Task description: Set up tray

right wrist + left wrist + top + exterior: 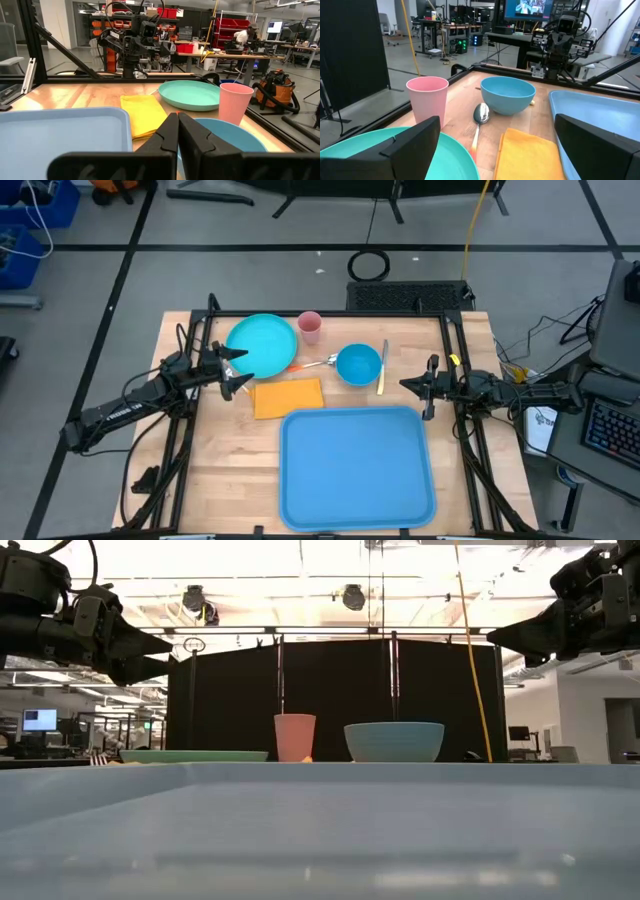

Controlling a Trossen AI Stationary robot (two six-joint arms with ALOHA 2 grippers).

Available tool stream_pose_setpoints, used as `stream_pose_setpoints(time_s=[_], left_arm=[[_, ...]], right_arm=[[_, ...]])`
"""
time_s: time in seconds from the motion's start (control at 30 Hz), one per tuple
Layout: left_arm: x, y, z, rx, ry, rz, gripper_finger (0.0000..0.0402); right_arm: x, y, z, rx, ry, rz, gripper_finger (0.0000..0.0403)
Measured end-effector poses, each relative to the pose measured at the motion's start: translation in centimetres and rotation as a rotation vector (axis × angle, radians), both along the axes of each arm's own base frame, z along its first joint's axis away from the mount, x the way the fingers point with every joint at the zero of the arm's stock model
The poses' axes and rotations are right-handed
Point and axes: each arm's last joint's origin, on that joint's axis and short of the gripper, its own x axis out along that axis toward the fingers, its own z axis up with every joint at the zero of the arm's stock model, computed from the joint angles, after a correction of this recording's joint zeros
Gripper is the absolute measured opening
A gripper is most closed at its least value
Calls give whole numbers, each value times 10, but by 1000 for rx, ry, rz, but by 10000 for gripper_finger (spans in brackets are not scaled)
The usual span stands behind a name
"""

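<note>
The large blue tray [358,465] lies flat at the table's near middle; its rim [320,775] fills the low view's foreground. Behind it sit a yellow napkin [288,397], a turquoise plate [262,343], a pink cup [310,326], a blue bowl [358,364], a spoon [318,363] and a pale-handled utensil [382,368]. My left gripper [243,370] hovers open above the plate's near edge [497,120]. My right gripper [405,384] hangs shut in the air right of the bowl [178,120]. Neither touches anything.
A black frame [455,330] runs around the table's far and side edges. Bare wood [230,470] shows left of the tray. Beyond the table are a black screen [330,700] and workbenches with a person [246,35] far off.
</note>
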Motion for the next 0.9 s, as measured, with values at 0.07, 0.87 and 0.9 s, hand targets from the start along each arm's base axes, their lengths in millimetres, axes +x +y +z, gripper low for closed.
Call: stream_pose_setpoints(time_s=[0.07,0.87,0.9], left_arm=[[0,0,0,0,0,0,397],[0,0,0,0,0,0,397],[0,0,0,0,0,0,397]], right_arm=[[0,0,0,0,0,0,0],[-6,0,31,235,-369,34,0],[-6,0,32,264,-388,44,0]])
